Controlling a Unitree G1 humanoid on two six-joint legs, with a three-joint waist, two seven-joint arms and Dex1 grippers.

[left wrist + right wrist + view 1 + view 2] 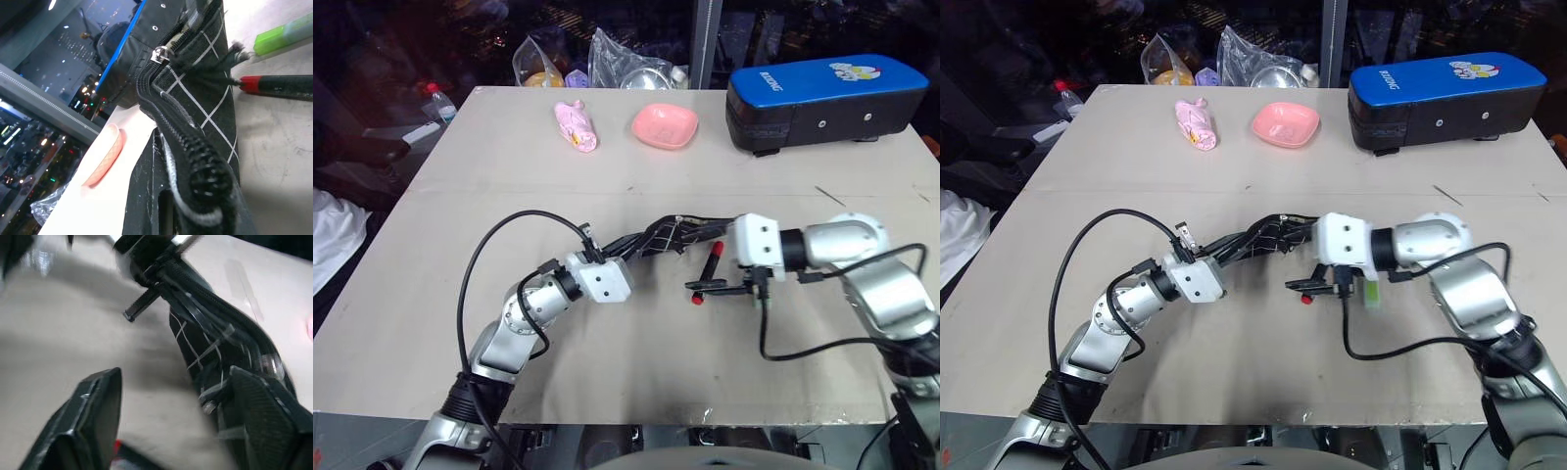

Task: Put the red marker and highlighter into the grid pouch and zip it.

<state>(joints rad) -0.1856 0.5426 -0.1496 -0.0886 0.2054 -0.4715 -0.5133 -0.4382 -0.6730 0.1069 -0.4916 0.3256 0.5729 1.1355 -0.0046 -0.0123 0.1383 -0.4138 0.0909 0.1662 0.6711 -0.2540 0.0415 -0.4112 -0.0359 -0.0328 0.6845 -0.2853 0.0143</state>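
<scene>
Left pincer [628, 257] is clamped on the near end of the pouch [674, 236], holding it lifted off the desk [509, 176]. Right pincer [722, 287] stands open beside the pouch's far end, gripping nothing. The marker [710, 270] lies on the desk just under the right pincer; the highlighter [1369, 291] lies next to it.
</scene>
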